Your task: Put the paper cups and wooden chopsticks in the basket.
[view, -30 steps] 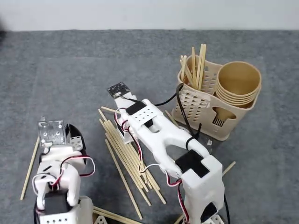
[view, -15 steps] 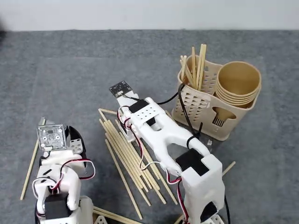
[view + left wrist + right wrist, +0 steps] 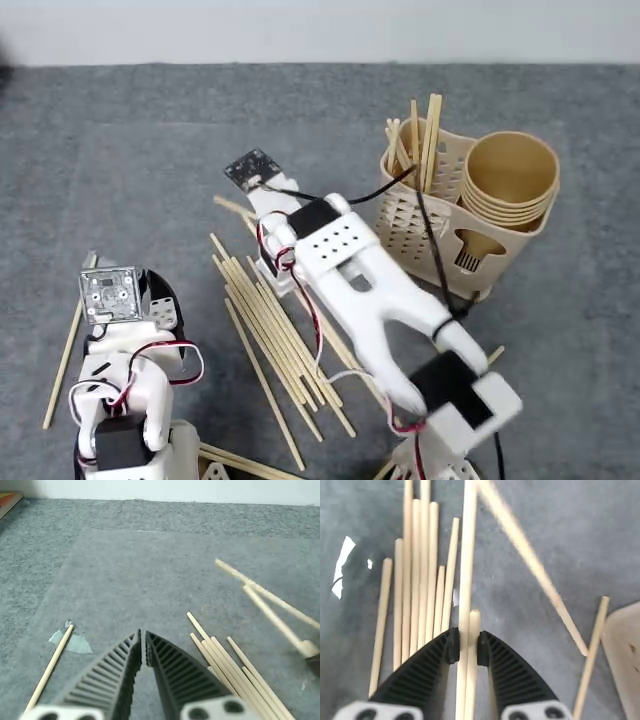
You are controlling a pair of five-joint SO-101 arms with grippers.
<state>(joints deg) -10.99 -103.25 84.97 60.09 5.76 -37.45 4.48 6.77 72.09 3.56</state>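
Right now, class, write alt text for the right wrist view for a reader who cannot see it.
The right gripper is shut on two wooden chopsticks over a grey mat. More loose chopsticks lie in a row beside them, and a corner of the basket shows nearby.

No word, number, label or brand can be read anywhere in these views. The camera board on the left arm's wrist (image 3: 108,297) and the camera board on the right arm's wrist (image 3: 250,170) carry tiny marks, too small to make out. The basket (image 3: 420,225) has a cut-out figure in its front wall, a round-headed shape with a comb-like one just below it, and no letters.
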